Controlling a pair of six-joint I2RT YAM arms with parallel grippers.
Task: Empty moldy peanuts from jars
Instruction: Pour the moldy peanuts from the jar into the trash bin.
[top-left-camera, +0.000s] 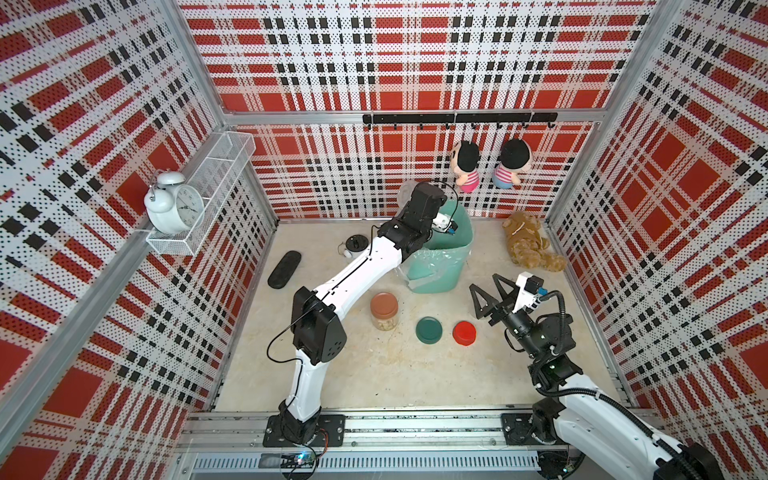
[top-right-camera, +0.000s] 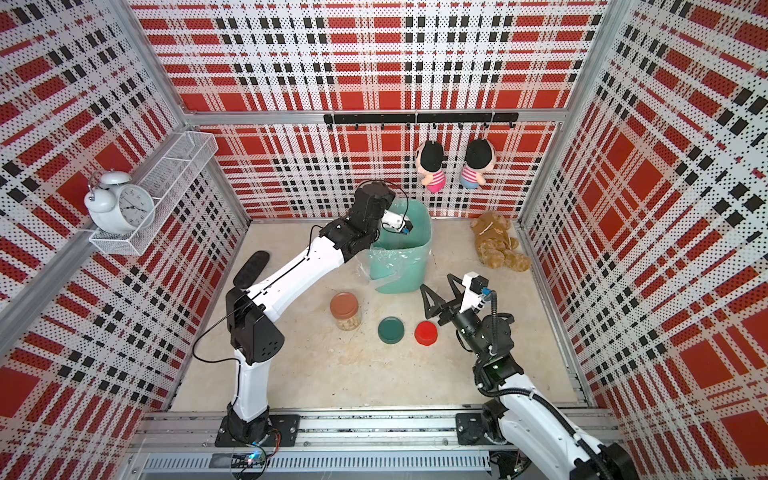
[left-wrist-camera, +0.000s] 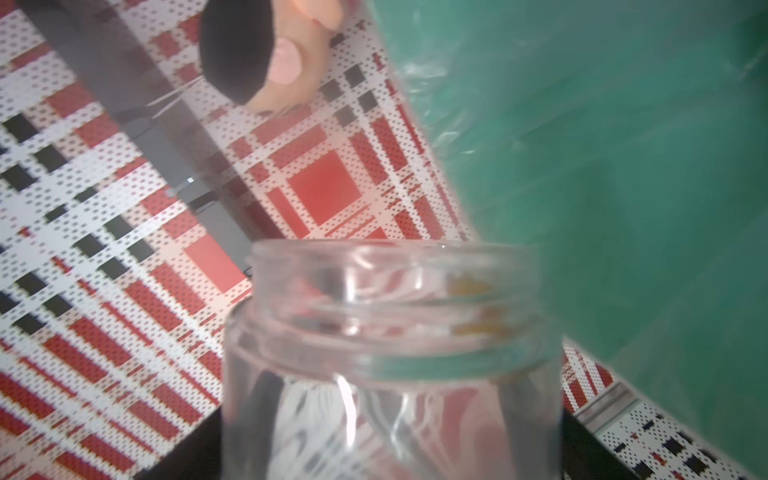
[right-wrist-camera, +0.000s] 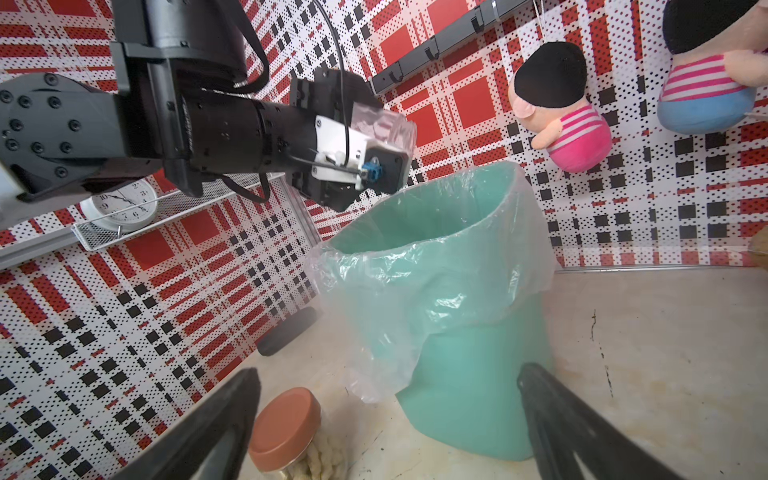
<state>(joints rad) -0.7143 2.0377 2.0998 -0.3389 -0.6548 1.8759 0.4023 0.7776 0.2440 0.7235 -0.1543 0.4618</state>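
A green lid (top-left-camera: 429, 329) and red lid (top-left-camera: 464, 332) lie near; left of them stands a brown-lidded jar (top-left-camera: 384, 311) of moldy peanuts (top-left-camera: 385, 323). The right gripper (top-left-camera: 483, 281) hangs wide open, empty. Farther, the left gripper (right-wrist-camera: 365, 137) clasps an open jar (left-wrist-camera: 390, 332) over the teal bin (top-left-camera: 440, 266).

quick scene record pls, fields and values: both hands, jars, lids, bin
left hand: shut on an open clear jar, held on its side over the teal bin
held jar contents: nearly empty, a few yellowish bits near the neck
right hand: open, holding nothing, beside the red lid
brown-lidded jar: upright on the table, lid on, peanuts inside
green lid: off, on the table between brown-lidded jar and red lid
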